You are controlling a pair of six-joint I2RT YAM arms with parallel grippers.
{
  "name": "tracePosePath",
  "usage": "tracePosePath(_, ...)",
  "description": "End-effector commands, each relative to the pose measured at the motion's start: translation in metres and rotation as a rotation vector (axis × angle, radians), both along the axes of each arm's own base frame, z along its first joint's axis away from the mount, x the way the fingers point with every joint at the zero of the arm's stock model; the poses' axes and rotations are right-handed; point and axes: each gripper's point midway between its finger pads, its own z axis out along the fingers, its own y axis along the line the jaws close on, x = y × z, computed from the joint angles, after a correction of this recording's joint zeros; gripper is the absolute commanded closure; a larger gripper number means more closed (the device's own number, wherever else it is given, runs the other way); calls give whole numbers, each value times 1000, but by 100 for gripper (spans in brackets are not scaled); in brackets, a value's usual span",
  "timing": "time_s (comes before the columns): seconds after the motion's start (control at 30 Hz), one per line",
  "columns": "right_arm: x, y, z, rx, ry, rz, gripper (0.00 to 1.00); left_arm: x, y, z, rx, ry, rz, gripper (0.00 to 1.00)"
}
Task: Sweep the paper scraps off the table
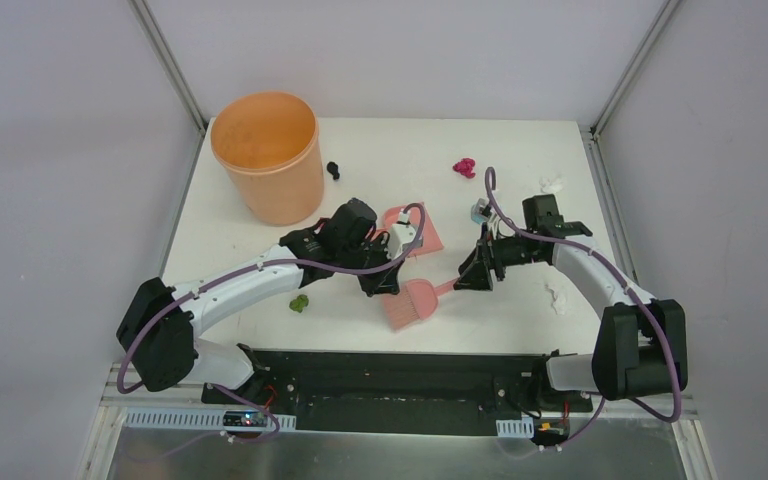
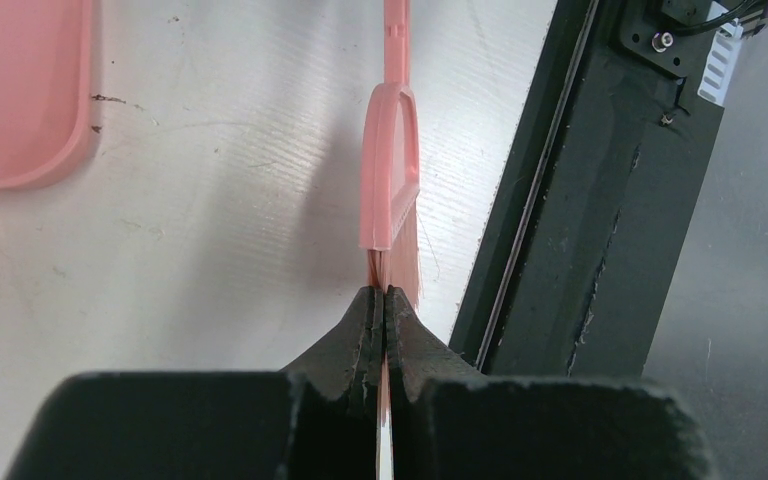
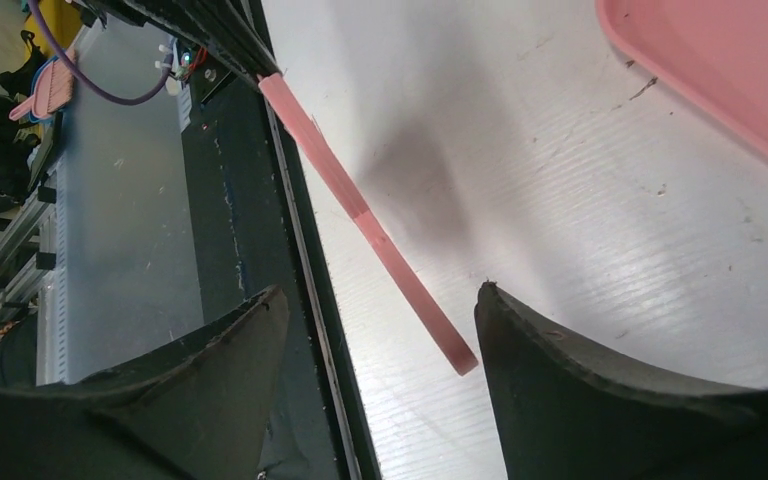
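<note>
Left jaws clench one pink brush; right jaws gape around its handle. Six crumpled paper scraps dot the worktop: magenta, black, teal, olive, two white.

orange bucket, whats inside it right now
Inside the orange bucket only its bare orange wall and floor show, nothing lying there; the near wall hides the floor's closest strip.

plain pale walls, aluminium posts
</note>
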Motion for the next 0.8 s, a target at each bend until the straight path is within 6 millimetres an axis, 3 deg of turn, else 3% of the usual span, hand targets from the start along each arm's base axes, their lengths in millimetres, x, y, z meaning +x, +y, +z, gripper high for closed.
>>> tracePosePath(0.0, 15, 4, 8, 34, -49, -11, 30, 4, -8, 19, -82, -36, -18, 100)
tracePosePath(0.4, 1, 3, 9, 53, -25, 48, 46, 28, 6, 10, -15, -70, 88, 100)
tracePosePath(0.63, 4, 3, 10, 56, -27, 43, 76, 30, 6, 5, 2, -48, 97, 100)
tracePosePath(0.67, 5, 2, 10, 55, -28, 39, 81, 32, 7, 4, 7, -50, 105, 97)
tracePosePath(0.77, 8, 1, 11, 44, -49, 35, 98, 32, 7, 4, 12, -45, 116, 69)
